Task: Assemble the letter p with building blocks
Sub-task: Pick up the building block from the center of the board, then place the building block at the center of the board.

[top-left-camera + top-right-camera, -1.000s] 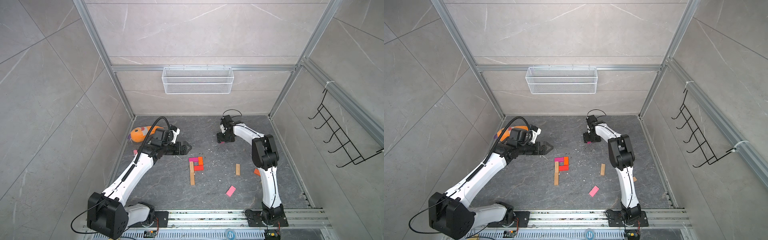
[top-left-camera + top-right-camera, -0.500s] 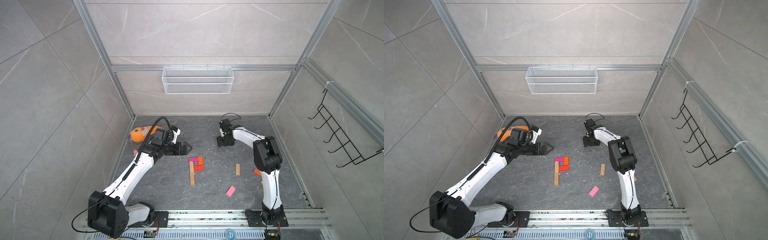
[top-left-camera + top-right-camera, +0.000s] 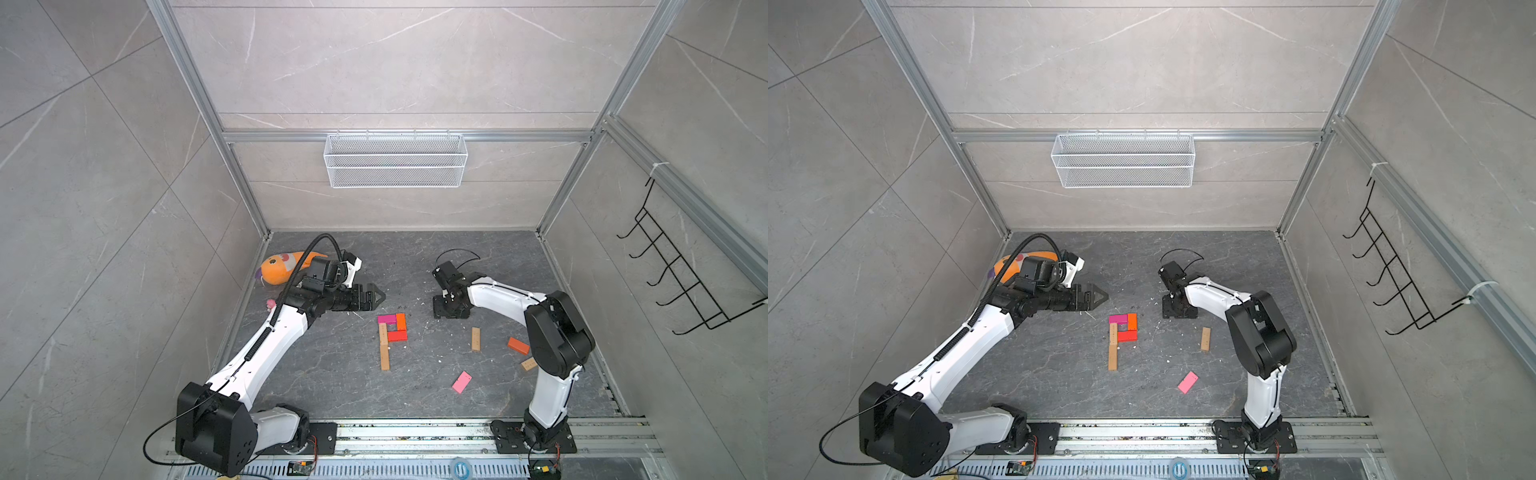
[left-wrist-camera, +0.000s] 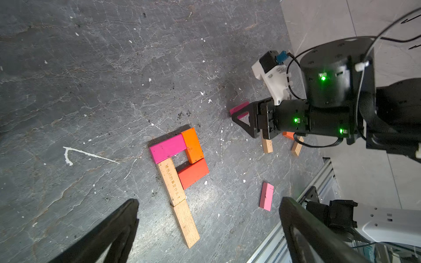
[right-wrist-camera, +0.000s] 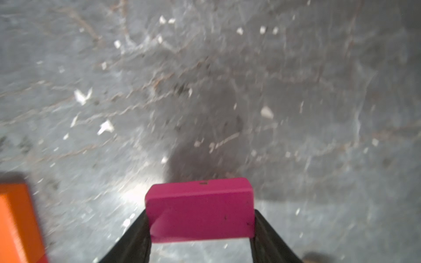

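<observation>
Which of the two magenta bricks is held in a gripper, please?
The magenta brick clamped in the right gripper; the other magenta brick tops the letter p.

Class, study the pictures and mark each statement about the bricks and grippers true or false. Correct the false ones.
1. The right gripper grips a magenta brick. True.
2. The left gripper holds a tan brick. False: its jaws are open and empty.
3. The stem of the P is tan. True.
4. The light pink brick forms part of the P. False: it lies alone on the floor, apart from the P.
5. The P's loop includes an orange brick. True.
</observation>
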